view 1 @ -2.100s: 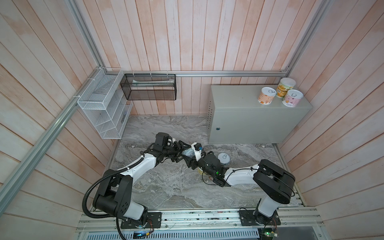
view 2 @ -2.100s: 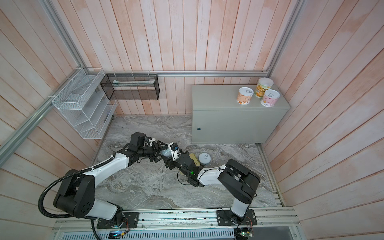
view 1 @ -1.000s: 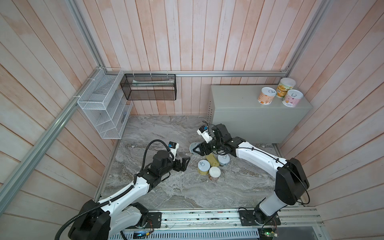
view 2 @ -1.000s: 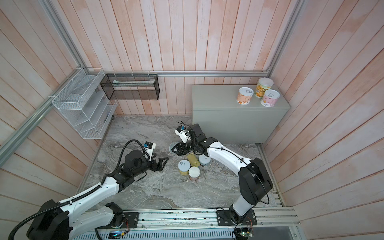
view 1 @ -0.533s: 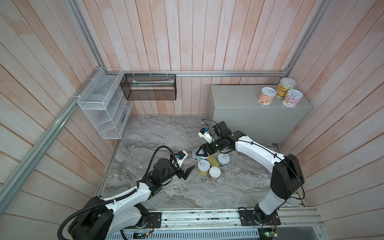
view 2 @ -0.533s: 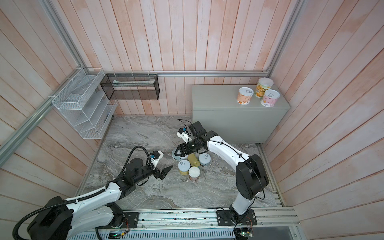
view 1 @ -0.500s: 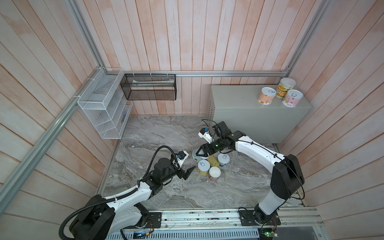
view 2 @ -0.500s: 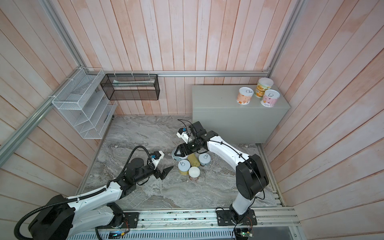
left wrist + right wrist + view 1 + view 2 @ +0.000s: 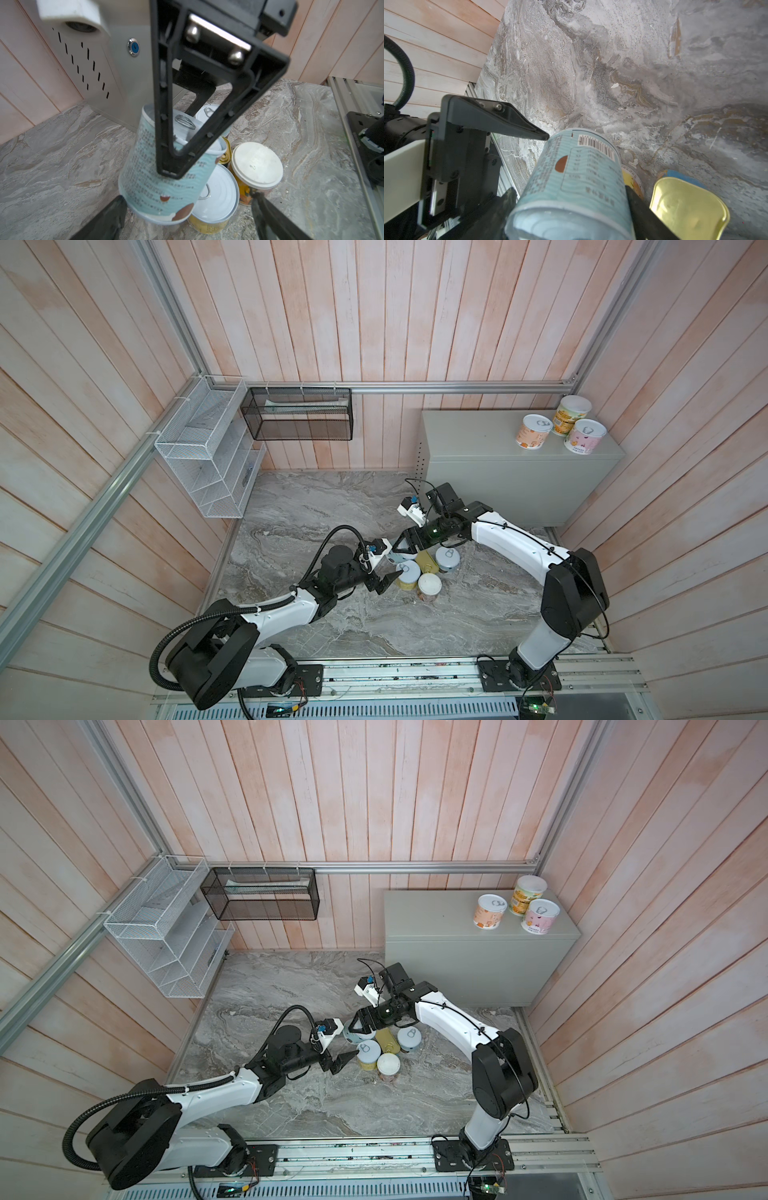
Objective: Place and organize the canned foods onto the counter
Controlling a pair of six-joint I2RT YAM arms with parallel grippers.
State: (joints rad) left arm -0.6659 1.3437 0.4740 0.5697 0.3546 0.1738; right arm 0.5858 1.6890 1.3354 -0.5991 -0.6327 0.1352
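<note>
Low, right arm stretched left, right gripper (image 9: 402, 548) clamping tilted blue tin (image 9: 577, 180), left gripper (image 9: 382, 583) spread wide beside it, counter (image 9: 469, 439) left half free.

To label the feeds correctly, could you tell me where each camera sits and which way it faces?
Top views: high overhead, looking down on the marbled slab, counter, left arm and right arm.
Left wrist: on the left arm, facing the counter's front; the open left jaws show, and the right jaws across the teal tin.
Right wrist: on the right arm, looking down the right jaws, shut on that tin; left jaws beside it.
Shared: both wrist views show the teal tin.
</note>
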